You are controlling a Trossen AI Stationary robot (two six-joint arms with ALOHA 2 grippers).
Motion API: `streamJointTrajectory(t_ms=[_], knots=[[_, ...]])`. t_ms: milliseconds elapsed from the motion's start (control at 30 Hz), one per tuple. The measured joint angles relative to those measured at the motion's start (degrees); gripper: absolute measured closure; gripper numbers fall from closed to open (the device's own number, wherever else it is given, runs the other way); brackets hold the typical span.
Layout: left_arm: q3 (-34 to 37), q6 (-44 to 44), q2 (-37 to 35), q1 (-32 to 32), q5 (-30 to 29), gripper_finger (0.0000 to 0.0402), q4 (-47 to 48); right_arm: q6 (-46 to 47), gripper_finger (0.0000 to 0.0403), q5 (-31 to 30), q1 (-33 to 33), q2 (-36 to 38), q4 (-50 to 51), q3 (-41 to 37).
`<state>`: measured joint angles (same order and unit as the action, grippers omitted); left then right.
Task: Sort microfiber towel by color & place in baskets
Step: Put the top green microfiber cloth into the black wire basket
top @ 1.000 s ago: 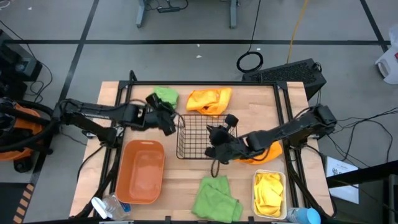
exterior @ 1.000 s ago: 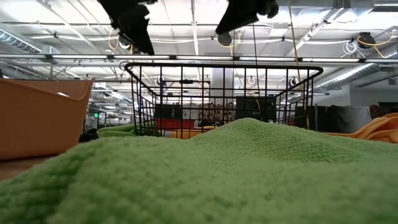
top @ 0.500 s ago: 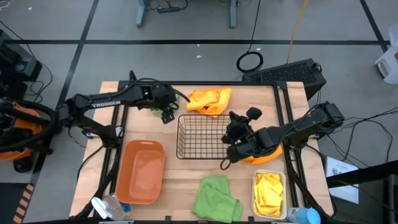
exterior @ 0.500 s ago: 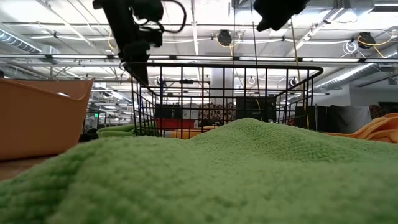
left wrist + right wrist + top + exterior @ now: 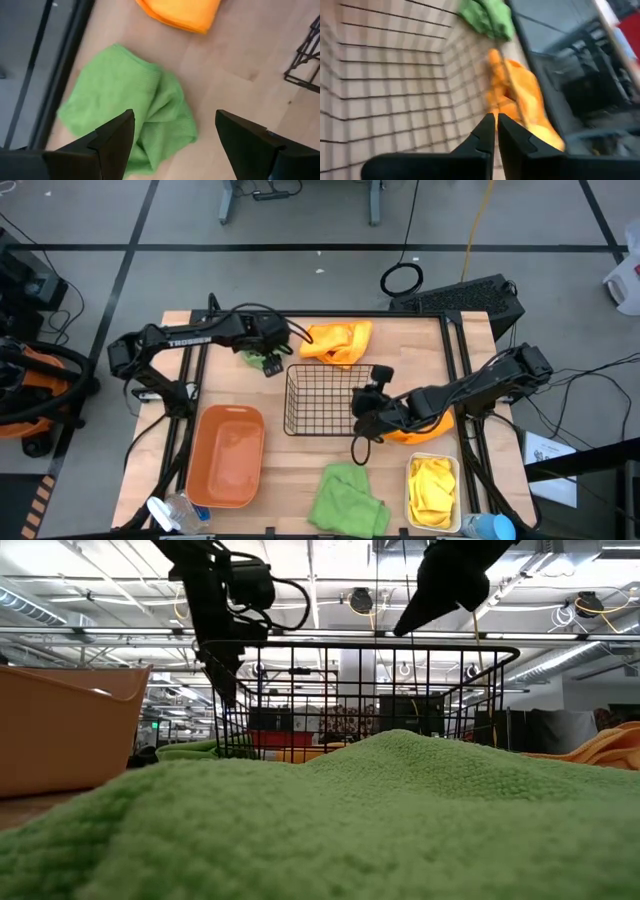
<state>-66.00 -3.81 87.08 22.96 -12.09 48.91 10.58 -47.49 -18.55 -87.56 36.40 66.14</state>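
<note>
We see the wooden bench (image 5: 290, 470) carrying everything, and on it the orange bin (image 5: 228, 455) lies with its long axis running from the far edge toward the near edge, empty, on the left side. The black wire basket (image 5: 322, 400) sits square at the middle, open side up and empty. Near the front edge a rumpled green towel (image 5: 345, 498) spreads loosely between the two bins, its soft looped pile filling the low view. The white bin (image 5: 433, 490) stands at the front right, also lengthwise front to back, with yellow cloth (image 5: 432, 485) bunched inside. At the far edge an orange towel (image 5: 337, 340) lies crumpled, stretched roughly side to side, and a second green towel (image 5: 135, 115) lies folded over itself just beside it, near the bench's far left corner. Another orange towel (image 5: 432, 425) shows partly under the right arm. The left tool (image 5: 172, 137) hovers above that far green towel with its fingers spread wide, gripping nothing. The right tool (image 5: 495, 132) hangs at the basket's right rim, fingers pressed nearly together and empty.
</note>
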Motion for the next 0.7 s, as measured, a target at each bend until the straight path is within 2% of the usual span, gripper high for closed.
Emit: streamJointTrajectory(t_ms=[133,267,700], knots=[[0.0,-0.14,1.52,0.03,0.34,0.0119,-2.05,-3.2,0.039,1.07,0.09,-0.01,-8.37,-2.92],[0.0,-1.05,2.81,1.02,0.25,0.0118,-2.27,-3.56,0.039,1.3,0.09,-0.01,-11.71,-3.29],[0.0,-4.39,6.86,6.72,-0.03,0.0053,-3.25,-3.12,0.039,1.34,-0.3,-0.01,-12.81,-3.27]])
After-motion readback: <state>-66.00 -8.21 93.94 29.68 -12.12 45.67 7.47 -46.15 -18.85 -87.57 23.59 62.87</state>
